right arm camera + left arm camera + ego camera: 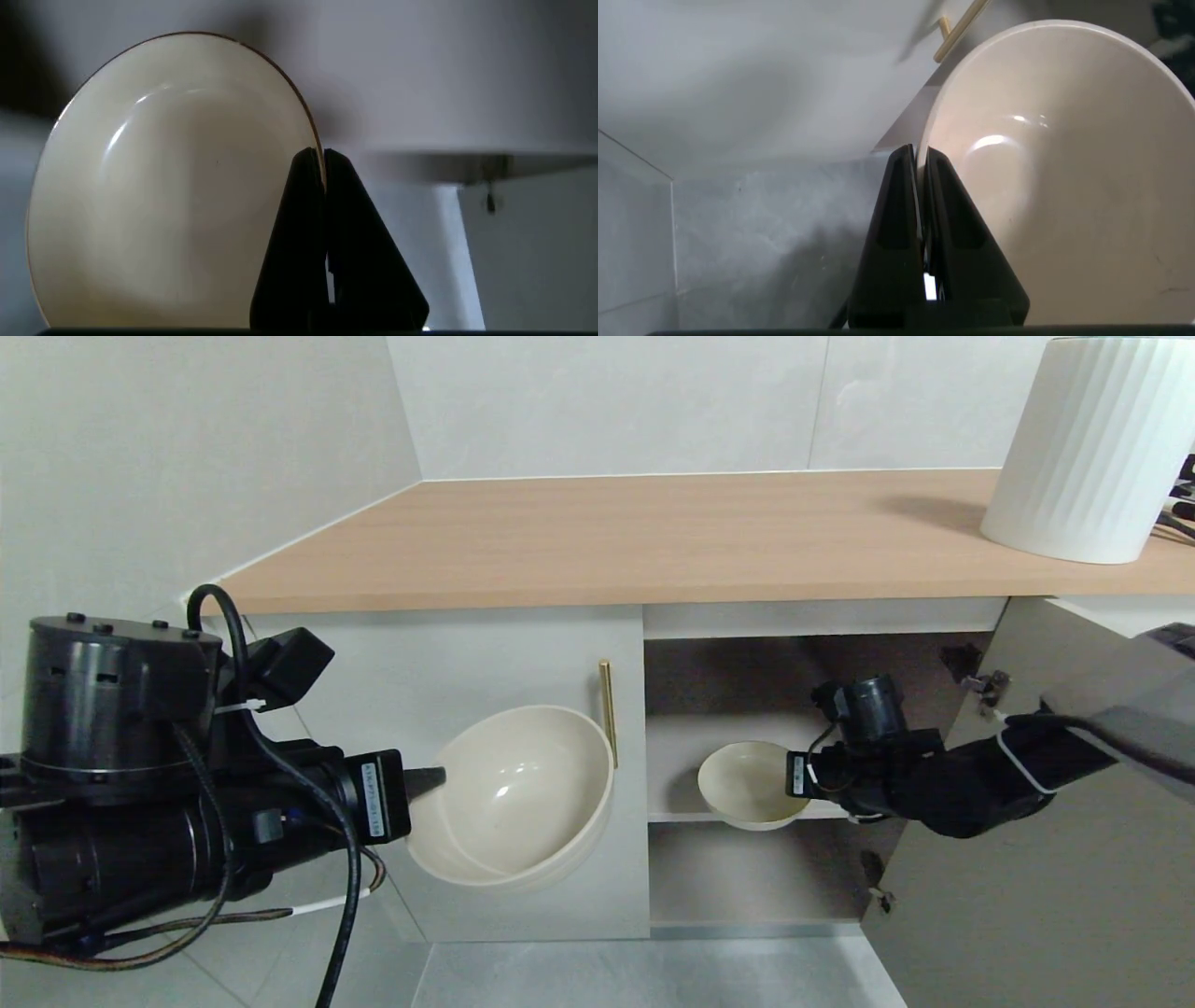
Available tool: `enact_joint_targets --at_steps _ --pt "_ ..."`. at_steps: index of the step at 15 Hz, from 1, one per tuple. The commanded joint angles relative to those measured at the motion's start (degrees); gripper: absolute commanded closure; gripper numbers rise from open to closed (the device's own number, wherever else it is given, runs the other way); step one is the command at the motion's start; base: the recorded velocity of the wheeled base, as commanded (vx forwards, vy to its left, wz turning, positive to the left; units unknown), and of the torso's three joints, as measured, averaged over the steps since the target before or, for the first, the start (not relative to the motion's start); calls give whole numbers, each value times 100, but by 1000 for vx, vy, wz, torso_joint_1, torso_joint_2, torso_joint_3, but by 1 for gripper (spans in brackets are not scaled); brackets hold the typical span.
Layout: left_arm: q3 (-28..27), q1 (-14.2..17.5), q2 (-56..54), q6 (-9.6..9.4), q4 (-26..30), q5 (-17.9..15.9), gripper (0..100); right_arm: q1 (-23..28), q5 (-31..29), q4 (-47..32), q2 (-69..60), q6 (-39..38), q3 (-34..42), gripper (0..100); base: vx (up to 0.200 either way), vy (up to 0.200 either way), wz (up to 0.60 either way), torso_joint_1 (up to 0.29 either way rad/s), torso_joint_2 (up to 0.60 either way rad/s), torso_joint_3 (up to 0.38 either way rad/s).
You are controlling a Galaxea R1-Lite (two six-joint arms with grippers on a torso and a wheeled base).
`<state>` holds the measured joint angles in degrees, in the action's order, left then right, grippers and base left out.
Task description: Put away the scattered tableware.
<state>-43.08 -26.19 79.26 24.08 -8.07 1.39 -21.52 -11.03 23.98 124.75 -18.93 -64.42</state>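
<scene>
The large cream ceramic bowl point(523, 793) hangs tilted in front of the white cabinet door point(467, 663), its rim pinched tight between the fingers of the left gripper point(431, 782). The right gripper point(801, 775), likewise clamped on a rim, holds a smaller cream bowl point(747, 784) inside the open cabinet compartment point(747, 681), at the level of its shelf point(672, 817). A wooden countertop point(653, 532) runs above.

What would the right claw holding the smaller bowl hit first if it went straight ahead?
Its smaller bowl leads. Pushed on by the right claw, it would probably meet the edge of the closed door or the wall behind it, above the shelf; depth is unclear.
</scene>
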Motion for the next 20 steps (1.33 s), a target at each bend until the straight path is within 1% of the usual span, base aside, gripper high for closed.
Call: enact_joint_targets --at_steps 1,5,8,11,15,20 --pt "2 -1 63 1 -2 2 100 148 -162 37 911 -190 -511 100 0 0 0 0 0 0" --pt "2 -1 133 1 -2 10 100 306 -742 81 1685 -260 -1354 100 0 0 0 0 0 0" --pt "2 -1 133 1 -2 10 100 394 -813 81 1887 -286 -1618 100 0 0 0 0 0 0" --pt "2 -1 133 1 -2 10 100 482 -1032 81 2115 -383 -1961 100 0 0 0 0 0 0" --pt "2 -1 133 1 -2 10 100 508 -1050 81 2186 -506 -2181 100 0 0 0 0 0 0" --pt "2 -1 133 1 -2 10 100 508 -1059 89 2203 -568 -2268 100 0 0 0 0 0 0"
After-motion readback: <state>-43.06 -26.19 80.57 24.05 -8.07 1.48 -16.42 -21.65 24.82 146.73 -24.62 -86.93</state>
